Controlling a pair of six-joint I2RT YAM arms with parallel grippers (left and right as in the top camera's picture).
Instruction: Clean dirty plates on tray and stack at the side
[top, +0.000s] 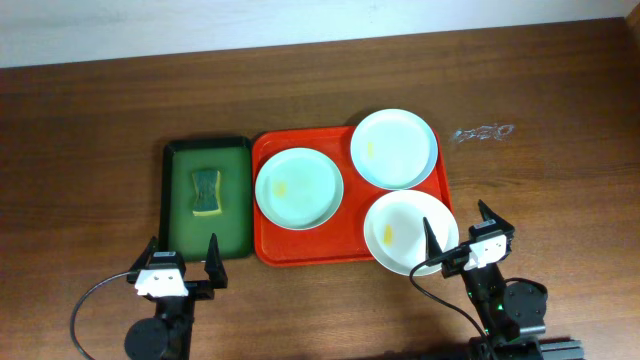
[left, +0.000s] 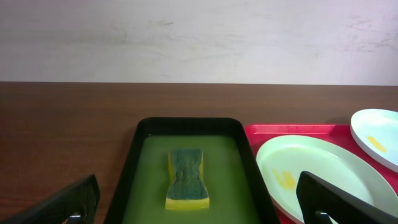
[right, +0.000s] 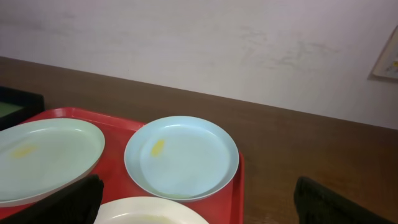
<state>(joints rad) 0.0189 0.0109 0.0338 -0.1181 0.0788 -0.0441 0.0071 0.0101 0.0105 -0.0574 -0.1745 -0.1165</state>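
A red tray (top: 350, 205) holds three pale plates, each with a yellow smear: a left plate (top: 299, 187), a far right plate (top: 394, 147) and a near right plate (top: 410, 232). My left gripper (top: 183, 262) is open and empty, near the front end of the green tray. My right gripper (top: 462, 233) is open and empty, at the near right plate's right edge. The left wrist view shows the left plate (left: 317, 174) and the far plate's edge (left: 376, 135). The right wrist view shows all three: far plate (right: 181, 155), left plate (right: 43, 158), near plate's rim (right: 152, 211).
A dark green tray (top: 206, 200) lies left of the red tray and holds a green and yellow sponge (top: 206, 191), also in the left wrist view (left: 186, 178). A scribbled mark (top: 482, 132) is on the brown table at the far right. A wall stands behind the table.
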